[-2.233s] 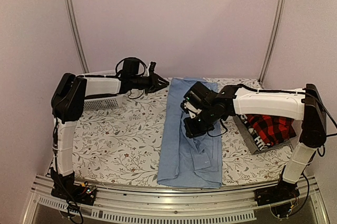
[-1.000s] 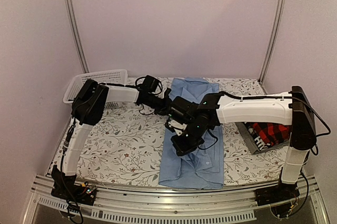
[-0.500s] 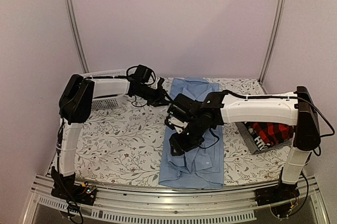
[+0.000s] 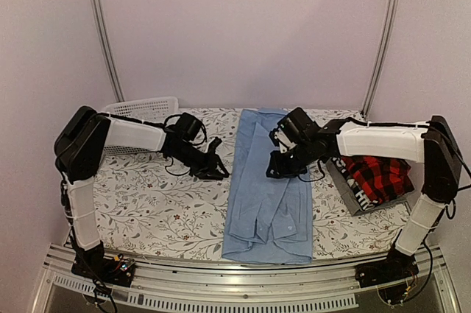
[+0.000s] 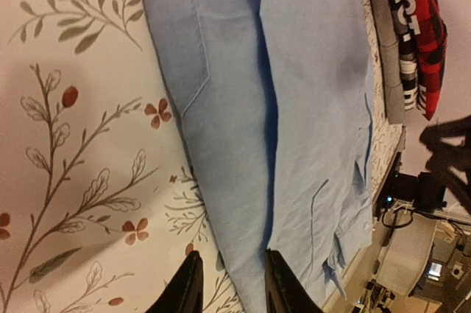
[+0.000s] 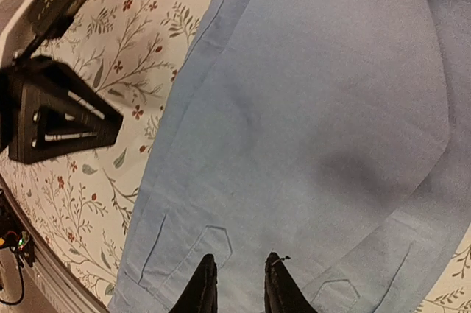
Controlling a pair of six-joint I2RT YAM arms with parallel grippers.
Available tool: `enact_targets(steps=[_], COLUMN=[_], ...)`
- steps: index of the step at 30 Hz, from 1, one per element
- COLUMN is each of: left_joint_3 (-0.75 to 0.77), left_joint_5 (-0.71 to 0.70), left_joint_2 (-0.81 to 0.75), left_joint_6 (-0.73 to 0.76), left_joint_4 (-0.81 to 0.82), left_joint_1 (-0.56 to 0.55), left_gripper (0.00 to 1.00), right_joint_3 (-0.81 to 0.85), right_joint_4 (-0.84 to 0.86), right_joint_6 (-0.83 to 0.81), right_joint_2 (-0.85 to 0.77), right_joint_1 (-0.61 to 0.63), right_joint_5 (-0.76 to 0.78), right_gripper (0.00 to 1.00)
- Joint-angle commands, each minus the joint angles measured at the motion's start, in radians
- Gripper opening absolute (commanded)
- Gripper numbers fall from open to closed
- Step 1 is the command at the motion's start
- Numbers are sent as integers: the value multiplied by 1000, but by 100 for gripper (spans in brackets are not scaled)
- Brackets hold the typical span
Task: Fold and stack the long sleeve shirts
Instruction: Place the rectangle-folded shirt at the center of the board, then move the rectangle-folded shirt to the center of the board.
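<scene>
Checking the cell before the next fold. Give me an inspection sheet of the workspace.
Surface: floral tablecloth, flat.
Job's things: light blue shirt lengthwise mid-table, sides folded in; plaid shirt atop grey shirt at the right.
Clutter: white basket, far left corner.
Grippers: left gripper open, empty, beside that shirt's edge; right gripper mostly shut, empty, above it.
Cables: black cable looped at each wrist.
Surroundings: plain walls, two metal poles.

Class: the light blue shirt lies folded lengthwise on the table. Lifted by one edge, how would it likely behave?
The light blue shirt would probably droop limply: it lies flat with soft creases. It looks thin, so it is likely light. Its folded-over layers may slip open when lifted, as they seem merely to rest on each other.
</scene>
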Motion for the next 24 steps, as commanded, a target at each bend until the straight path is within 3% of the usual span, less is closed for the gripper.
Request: enact_targets(steps=[1,7,11,24], left_joint_3=[-107,-159,-97,81], left_joint_5=[-42,-67,-135,-158], left_joint_2=[-87,-90,-45,55], left_joint_6=[-5,-2,2,-5], left_joint_4=[42,66,67,28], left_joint_1=[-24,-52,-50,-24], left_gripper=[33,43,43,40], right_joint_3=[27,146,280,680], right_joint_4=[177,245,269,304], right_joint_6=[-9,-39,-63,-1], right_joint_2=[89,228,328,724], right_joint_1=[-91,-197,-241,-352], right_joint_5=[23,-33,-76,-258], right_gripper=[22,23,23,23])
